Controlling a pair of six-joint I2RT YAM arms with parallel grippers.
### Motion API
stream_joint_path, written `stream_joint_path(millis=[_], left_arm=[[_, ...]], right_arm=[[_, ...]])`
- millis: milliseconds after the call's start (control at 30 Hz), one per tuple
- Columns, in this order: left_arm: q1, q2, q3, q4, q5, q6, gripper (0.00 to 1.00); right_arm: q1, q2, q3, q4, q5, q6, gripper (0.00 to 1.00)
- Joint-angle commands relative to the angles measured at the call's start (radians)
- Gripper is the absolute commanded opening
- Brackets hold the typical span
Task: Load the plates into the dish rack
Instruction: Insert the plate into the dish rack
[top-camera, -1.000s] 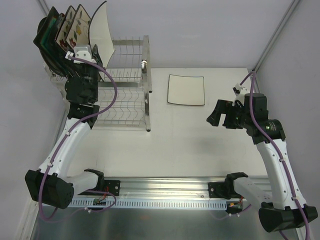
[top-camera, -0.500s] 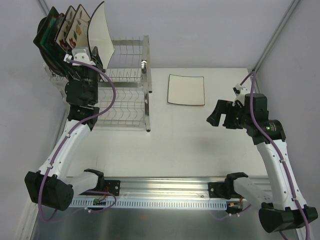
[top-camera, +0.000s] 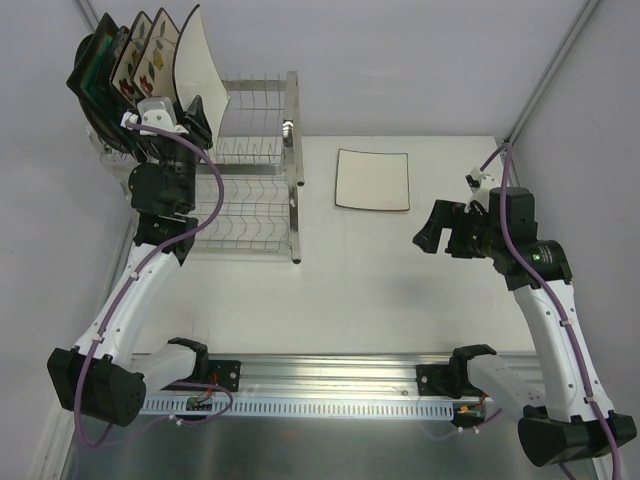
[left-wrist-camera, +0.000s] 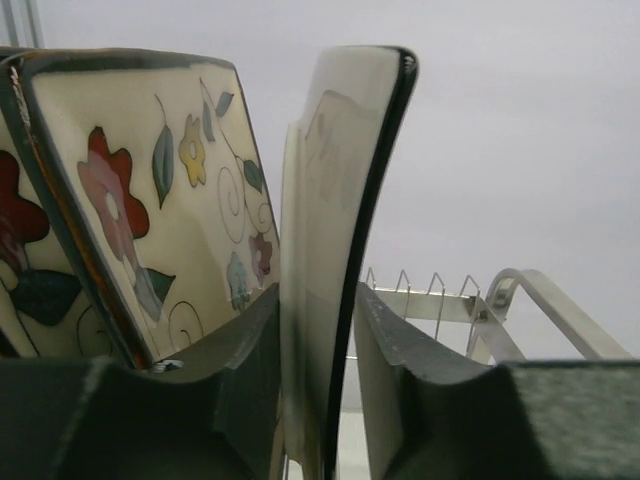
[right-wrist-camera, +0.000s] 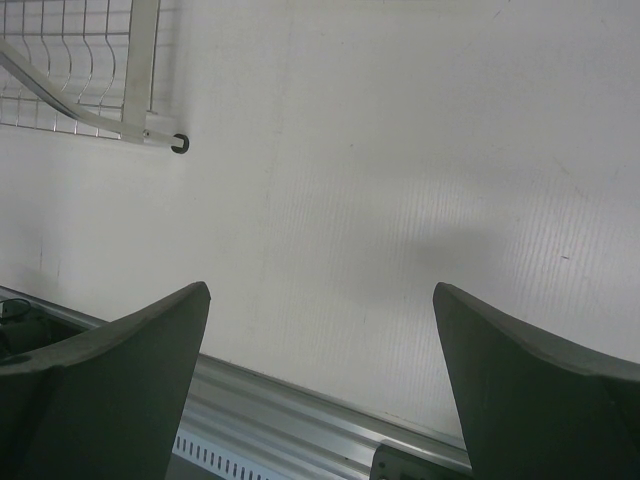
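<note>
Left wrist view: left tool (left-wrist-camera: 318, 300) straddles the square cream plate (left-wrist-camera: 330, 200) standing in the dish rack (top-camera: 255, 205), grip or gap I can't tell, so I'd say it backs out next, then the wide-open right tool (top-camera: 436, 228) takes the white square plate (top-camera: 372, 180) off the tabletop (top-camera: 400, 300).

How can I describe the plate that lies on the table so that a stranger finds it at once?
Start at the metal dish rack in the far left corner of the table. Just right of it a plate lies flat. It is plain white and square; the other plates stand upright in the rack.
</note>
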Motion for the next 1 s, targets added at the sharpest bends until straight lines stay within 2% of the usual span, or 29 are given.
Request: stream_joint_path(millis=[0, 533, 667, 967], left_arm=[[0.013, -0.029, -0.016, 0.033, -0.04, -0.004, 0.37], [0.013, -0.083, -0.046, -0.001, -0.061, 0.007, 0.61], [0.013, -0.101, -0.052, -0.016, -0.061, 0.008, 0.71], [0.013, -0.144, -0.071, -0.056, -0.066, 0.003, 0.8]], right_arm=[[0.009, -0.021, 0.01, 0.009, -0.014, -0.008, 1.0], [0.012, -0.027, 0.004, 0.012, -0.016, -0.008, 1.0], [0.011, -0.029, 0.005, 0.012, -0.016, -0.008, 1.0], [0.014, -0.036, 0.004, 0.013, -0.022, -0.004, 0.99]])
